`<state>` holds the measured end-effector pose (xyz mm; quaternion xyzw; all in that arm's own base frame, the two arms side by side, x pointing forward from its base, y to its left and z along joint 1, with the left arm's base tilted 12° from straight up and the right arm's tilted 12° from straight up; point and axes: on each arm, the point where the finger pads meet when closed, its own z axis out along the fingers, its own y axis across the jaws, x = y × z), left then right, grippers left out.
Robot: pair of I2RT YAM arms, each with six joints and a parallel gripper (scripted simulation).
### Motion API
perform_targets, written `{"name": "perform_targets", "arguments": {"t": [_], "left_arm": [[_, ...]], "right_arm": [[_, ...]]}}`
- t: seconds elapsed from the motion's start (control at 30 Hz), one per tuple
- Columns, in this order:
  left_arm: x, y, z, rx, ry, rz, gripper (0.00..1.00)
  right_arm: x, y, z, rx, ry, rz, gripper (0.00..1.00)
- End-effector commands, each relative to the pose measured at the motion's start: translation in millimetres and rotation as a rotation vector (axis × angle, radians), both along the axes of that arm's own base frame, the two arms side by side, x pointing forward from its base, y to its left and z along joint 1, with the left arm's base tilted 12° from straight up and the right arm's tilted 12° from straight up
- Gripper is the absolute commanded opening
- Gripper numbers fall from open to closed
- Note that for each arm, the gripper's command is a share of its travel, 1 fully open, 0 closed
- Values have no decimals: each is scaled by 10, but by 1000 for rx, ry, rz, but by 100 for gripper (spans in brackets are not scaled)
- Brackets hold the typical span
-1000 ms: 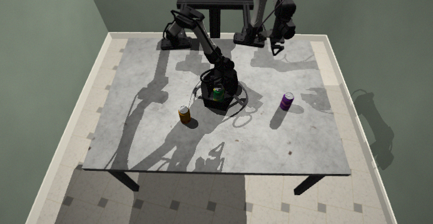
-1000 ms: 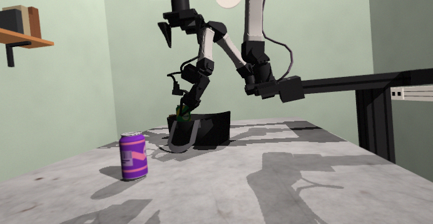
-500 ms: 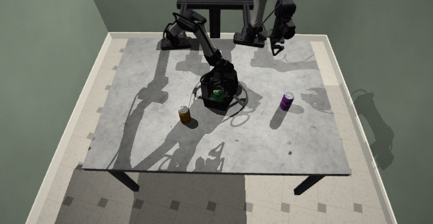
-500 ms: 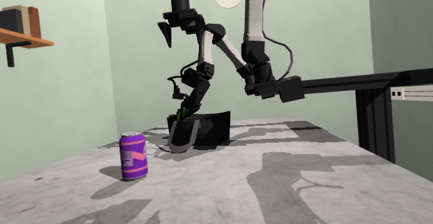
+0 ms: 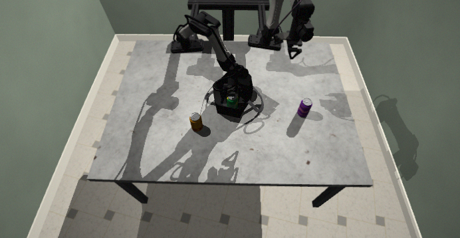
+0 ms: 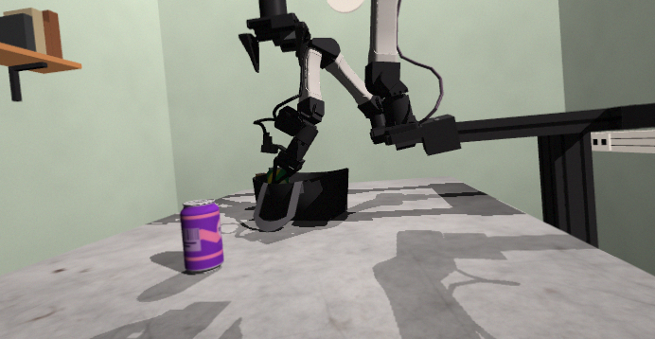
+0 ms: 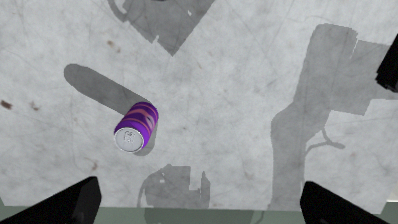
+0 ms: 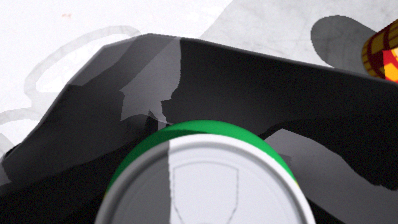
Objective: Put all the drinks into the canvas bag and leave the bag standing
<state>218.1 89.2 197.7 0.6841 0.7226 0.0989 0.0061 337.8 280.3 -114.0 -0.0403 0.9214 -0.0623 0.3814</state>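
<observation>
Top: Black canvas bag (image 5: 232, 112) (image 6: 331, 197) (image 8: 250, 85) upright mid-table, walls up, handle (image 5: 261, 102) (image 6: 272, 225) looping out on the right. Green can (image 5: 232, 102) (image 8: 210, 175) within its walls, lid up, gripped by the right gripper (image 5: 232, 91) (image 6: 278, 173). Orange can (image 5: 196, 122) (image 8: 387, 60) standing outside, left and nearer; purple can (image 5: 304, 108) (image 6: 203, 237) (image 7: 137, 126) standing well apart, right. Bare stretch of table (image 5: 266, 161) (image 6: 331, 277) (image 7: 225, 100) (image 8: 270, 25) between purple can and bag; more towards the near edge. Left gripper (image 5: 295, 52) (image 6: 257, 66) (image 7: 201, 185) high, far right.

Exterior: Green can partly above bag rim; contact with bag floor hidden. Purple can upright, pink bands, silver lid.

Left wrist: Fingers wide open, nothing between them. Purple can beyond, open table around it.

Right wrist: Green rim, pale lid fill the lower middle. Dark bag wall runs behind, its edge bent at left; orange can just outside, right. Fingertips out of sight here.
</observation>
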Motion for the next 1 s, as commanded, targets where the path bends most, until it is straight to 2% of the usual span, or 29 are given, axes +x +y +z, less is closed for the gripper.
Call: {"name": "perform_targets", "arguments": {"t": [0.0, 0.1, 0.2, 0.3, 0.37, 0.5, 0.53, 0.6, 0.67, 0.77, 0.87, 0.97], "left_arm": [[23, -8, 27, -2, -19, -7, 100], [23, -8, 27, -2, -19, -7, 100], [23, -8, 27, -2, -19, -7, 100], [23, -8, 27, -2, -19, -7, 100], [23, -8, 27, -2, -19, -7, 100], [23, -8, 27, -2, -19, -7, 100], [23, -8, 27, -2, -19, -7, 100], [23, -8, 27, -2, -19, -7, 100], [23, -8, 27, -2, -19, -7, 100], [23, -8, 27, -2, -19, -7, 100], [23, -8, 27, -2, -19, -7, 100], [23, -8, 27, -2, -19, -7, 100]], "right_arm": [[148, 206, 225, 61, -82, 7, 70], [151, 128, 68, 39, -67, -2, 70], [188, 169, 174, 61, -83, -3, 70], [154, 121, 33, 40, -67, -2, 70], [183, 141, 104, 54, -77, -4, 70], [190, 99, 18, 45, -71, -10, 70], [196, 164, 123, 62, -83, -3, 70], [196, 164, 123, 62, -83, -3, 70], [154, 108, -47, 37, -64, -1, 70], [201, 147, 65, 59, -81, -3, 70], [179, 90, -75, 39, -66, -6, 70], [190, 158, 8, 57, -79, 2, 70]]}}
